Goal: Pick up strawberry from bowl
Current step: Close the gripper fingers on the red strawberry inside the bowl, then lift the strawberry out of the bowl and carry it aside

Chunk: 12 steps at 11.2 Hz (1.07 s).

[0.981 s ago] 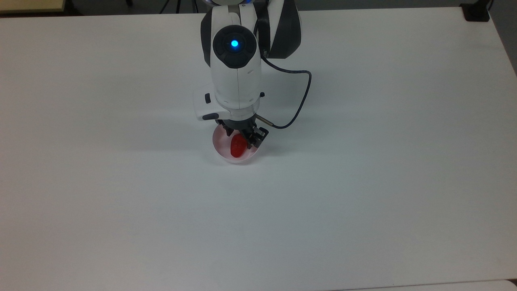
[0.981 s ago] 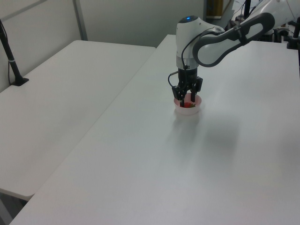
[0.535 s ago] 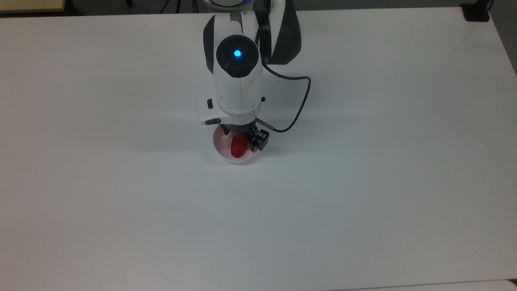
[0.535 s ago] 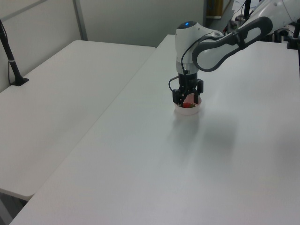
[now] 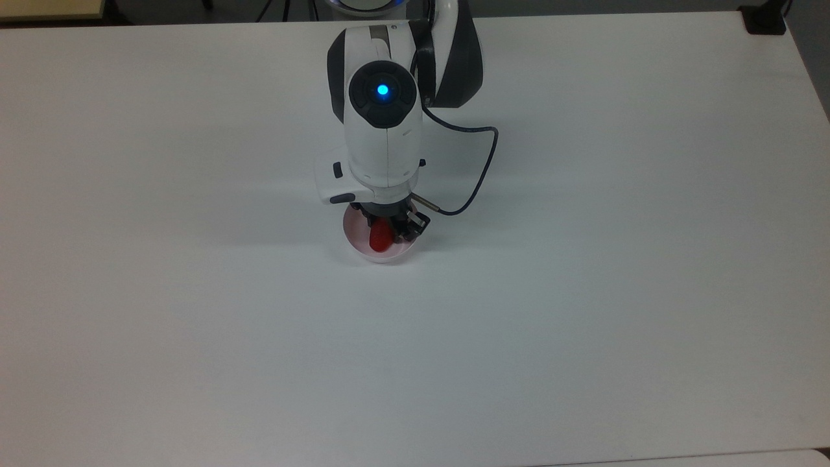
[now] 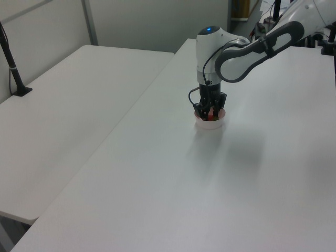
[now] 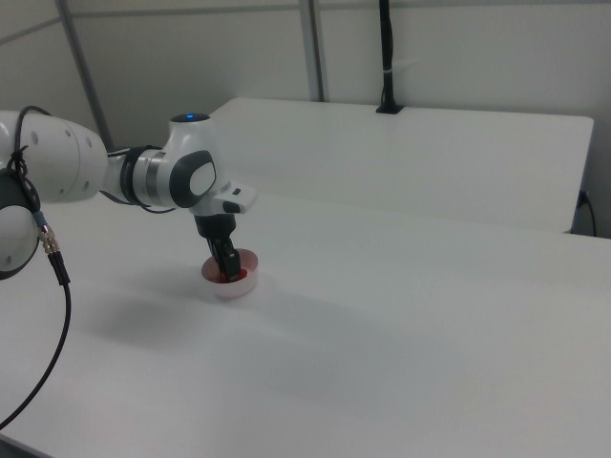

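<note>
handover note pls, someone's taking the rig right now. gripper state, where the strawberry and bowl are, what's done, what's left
Gripper: down inside the bowl, fingers closed in on the strawberry from both sides; looks shut on it, though contact itself is hard to confirm.
Strawberry: in the bowl, not lifted out.
Bowl: upright on the white table, just below the arm in the top view.
Done: approach, descent, apparent grasp.
Left: lift the strawberry straight up clear of the rim. Watch that the bowl does not ride up with it.
</note>
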### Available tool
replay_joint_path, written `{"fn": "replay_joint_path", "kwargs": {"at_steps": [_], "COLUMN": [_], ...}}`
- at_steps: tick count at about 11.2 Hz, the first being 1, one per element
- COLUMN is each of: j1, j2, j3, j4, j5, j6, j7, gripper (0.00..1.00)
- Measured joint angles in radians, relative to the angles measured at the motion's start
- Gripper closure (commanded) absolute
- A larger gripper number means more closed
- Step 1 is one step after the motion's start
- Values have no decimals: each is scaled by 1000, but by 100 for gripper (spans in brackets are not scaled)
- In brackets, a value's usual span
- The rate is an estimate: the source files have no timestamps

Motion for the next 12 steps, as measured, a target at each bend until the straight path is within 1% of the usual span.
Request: {"fn": "replay_joint_path", "kwargs": {"at_steps": [4,8,10,12], "j1": [-1,-1,-5,-33], "j2": [-5,-43,-75,-96], "j3": [0,0,-3,-13], "j4": [10,24,33,42], "j5": [-1,-1,-2,-4], "j6": [0,-43,-101,-155], "j7": [-20,-54,-127,-257], "gripper": [56,56,56,55]}}
